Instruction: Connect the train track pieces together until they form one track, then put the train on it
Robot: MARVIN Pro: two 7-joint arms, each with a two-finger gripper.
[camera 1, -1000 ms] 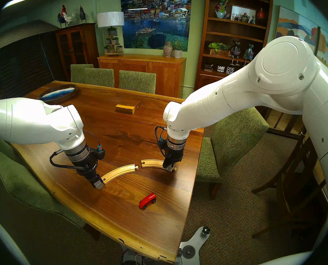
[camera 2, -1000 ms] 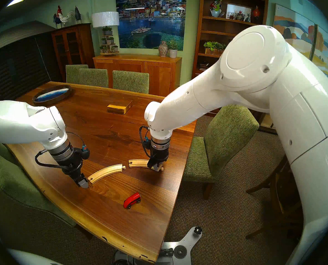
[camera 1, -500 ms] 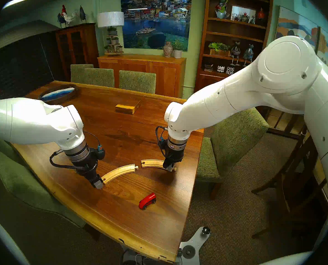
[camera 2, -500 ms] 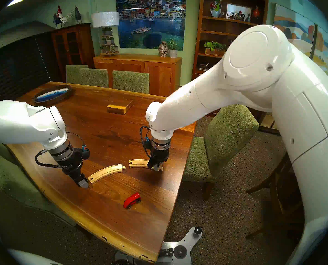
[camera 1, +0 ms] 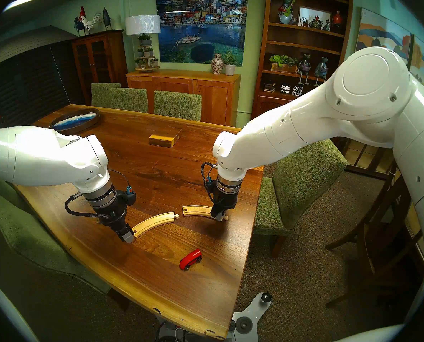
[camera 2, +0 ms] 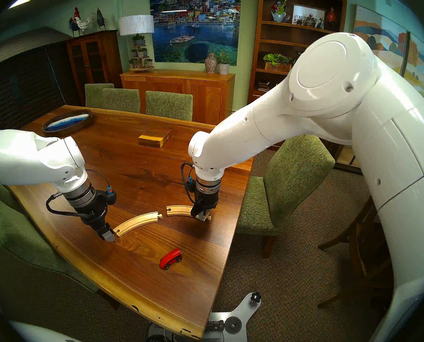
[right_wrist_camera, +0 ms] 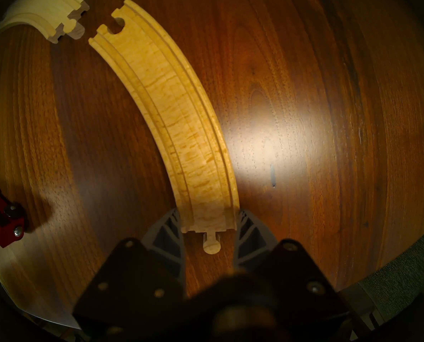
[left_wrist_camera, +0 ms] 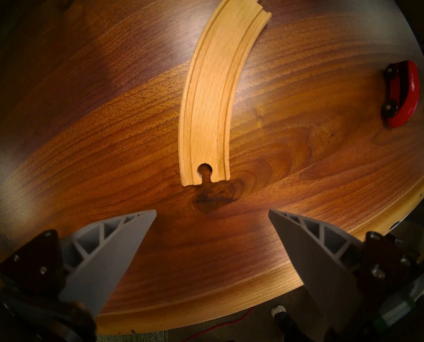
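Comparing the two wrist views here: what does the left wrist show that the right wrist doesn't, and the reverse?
Left wrist only: the left tool open above bare table, short of the left track piece's socket end.

Right wrist only: the right tool shut on the right track piece near its peg end, and the unjoined gap between the pieces.

Both: the red train standing on its wheels and part of the left piece.

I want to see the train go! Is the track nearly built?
Not yet. Done: the two curves lie end to end, peg facing socket, with a small gap between them. In hand: the right gripper is shut on the right curve; the left gripper is open just behind the left curve. Left: push them together, then put the train on.
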